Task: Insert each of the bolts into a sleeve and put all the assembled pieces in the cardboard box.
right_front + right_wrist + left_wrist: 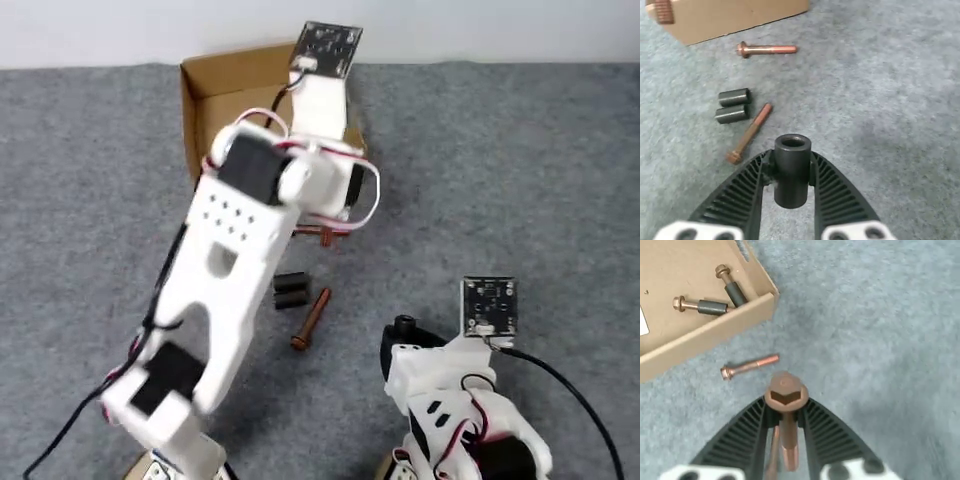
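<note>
My left gripper is shut on a copper bolt, held above the carpet just outside the cardboard box. Two assembled bolt-and-sleeve pieces lie inside the box. A loose bolt lies on the carpet near the box wall. My right gripper is shut on a black sleeve, its bore facing up. Ahead of it lie two loose sleeves side by side, another loose bolt next to them, and farther off the bolt by the box.
In the high view the left arm stretches across the table to the box and covers part of it. The right arm sits at the near right. Grey carpet covers the table.
</note>
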Tool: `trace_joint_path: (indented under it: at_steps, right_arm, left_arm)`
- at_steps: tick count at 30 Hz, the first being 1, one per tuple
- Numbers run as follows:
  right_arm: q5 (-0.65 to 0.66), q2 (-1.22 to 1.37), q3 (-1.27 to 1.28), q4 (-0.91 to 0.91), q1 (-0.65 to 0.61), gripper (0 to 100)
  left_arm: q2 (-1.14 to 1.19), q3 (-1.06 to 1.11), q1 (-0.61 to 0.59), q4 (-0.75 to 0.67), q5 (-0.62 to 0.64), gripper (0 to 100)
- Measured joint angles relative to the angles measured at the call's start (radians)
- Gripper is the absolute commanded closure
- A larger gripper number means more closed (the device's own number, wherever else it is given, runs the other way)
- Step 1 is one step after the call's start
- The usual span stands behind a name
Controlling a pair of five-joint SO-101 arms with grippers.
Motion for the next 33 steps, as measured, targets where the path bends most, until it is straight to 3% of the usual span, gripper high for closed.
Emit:
trace_joint_path:
  at_steps: [8, 14, 20, 28, 33]
  right_arm:
    - [0.038, 0.0, 0.011, -0.012, -0.048, 99.1]
    - [0.06, 0.0, 0.012, -0.025, -0.124, 99.1]
    - [0.091, -0.009, 0.012, -0.046, -0.216, 99.1]
    - [0.123, -0.011, 0.012, -0.086, -0.402, 99.1]
    - [0.209, -0.005, 0.031, -0.143, -0.497, 99.1]
  left_arm:
    - [-0.41, 0.419, -0.008, 0.0, -0.028, 100]
    - [-0.733, 0.755, -0.021, -0.068, -0.117, 100]
    - [-1.074, 1.085, 0.018, -0.16, -0.121, 100]
    - [-1.468, 1.358, 0.021, -0.27, -0.118, 100]
    - [-1.622, 1.438, 0.021, -0.281, -0.005, 100]
